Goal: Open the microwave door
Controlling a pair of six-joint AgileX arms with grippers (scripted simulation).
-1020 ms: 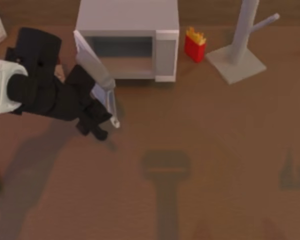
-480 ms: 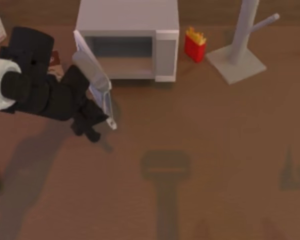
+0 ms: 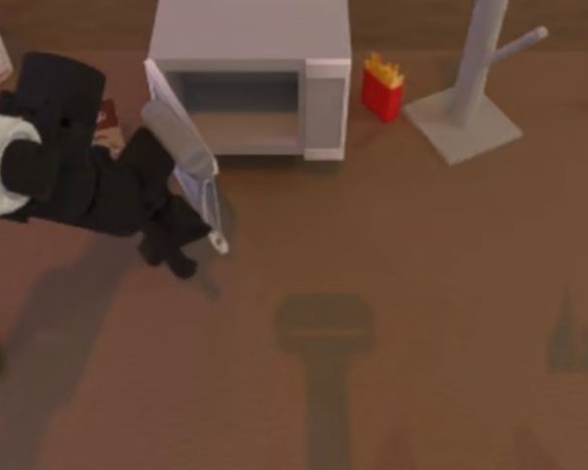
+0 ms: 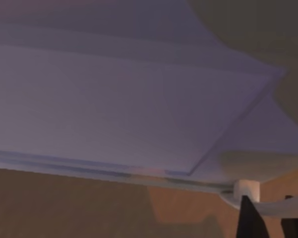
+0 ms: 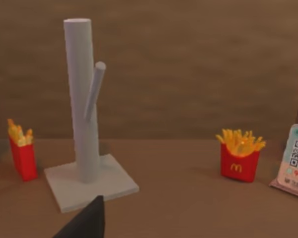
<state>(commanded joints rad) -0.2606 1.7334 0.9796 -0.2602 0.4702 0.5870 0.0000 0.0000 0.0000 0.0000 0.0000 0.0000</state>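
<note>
Top view: microwave [image 3: 250, 39] at table's rear left of centre; microwave door [image 3: 181, 147] swung wide, handle end forward-right of hinge. Left gripper [image 3: 191, 250] at door handle [image 3: 216, 230], fingers clamped on it. Fries box [image 3: 381, 88] and white branched stand [image 3: 470, 88] right of microwave.

Left wrist view: door panel [image 4: 114, 114] fills frame; dark fingertips [image 4: 251, 220] at handle [image 4: 268, 203].

Right wrist view: right arm parked; stand [image 5: 84, 124], two fries boxes, QR card [image 5: 295, 161].
</note>
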